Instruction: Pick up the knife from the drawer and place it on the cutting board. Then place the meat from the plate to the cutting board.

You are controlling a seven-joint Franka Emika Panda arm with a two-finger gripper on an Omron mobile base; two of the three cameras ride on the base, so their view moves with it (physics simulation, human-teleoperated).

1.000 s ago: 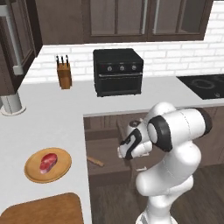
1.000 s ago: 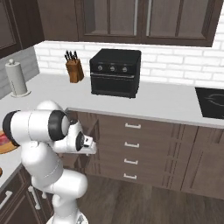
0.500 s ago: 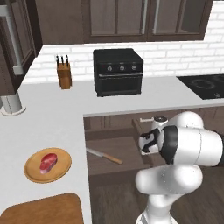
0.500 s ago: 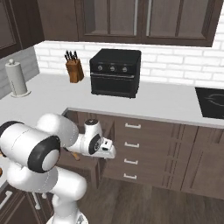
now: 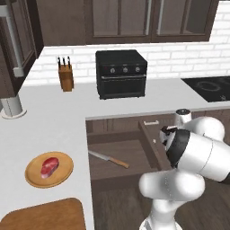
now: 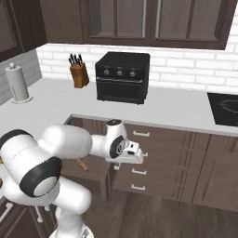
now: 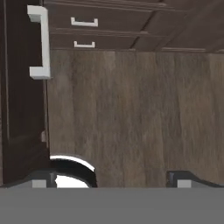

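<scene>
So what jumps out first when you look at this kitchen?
The big white robot arm bending low in front of the pulled-out drawer, where a knife lies on the drawer floor. On the white counter to the left, a red piece of meat sits on a round wooden plate, with a cutting board nearer the camera.

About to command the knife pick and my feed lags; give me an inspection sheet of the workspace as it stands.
Surface: light grey L-shaped counter.
Job's things: dark brown drawer pulled open; slim grey-bladed knife lying inside; red marbled steak on round light wooden plate; rectangular brown cutting board bare.
Clutter: wooden knife block, black countertop oven, paper towel roll.
Gripper: gripper open, holding nothing, facing the wooden floor beside the drawer front.
Cables: nothing seen.
Surroundings: dark cabinets, white brick backsplash, black cooktop.
</scene>
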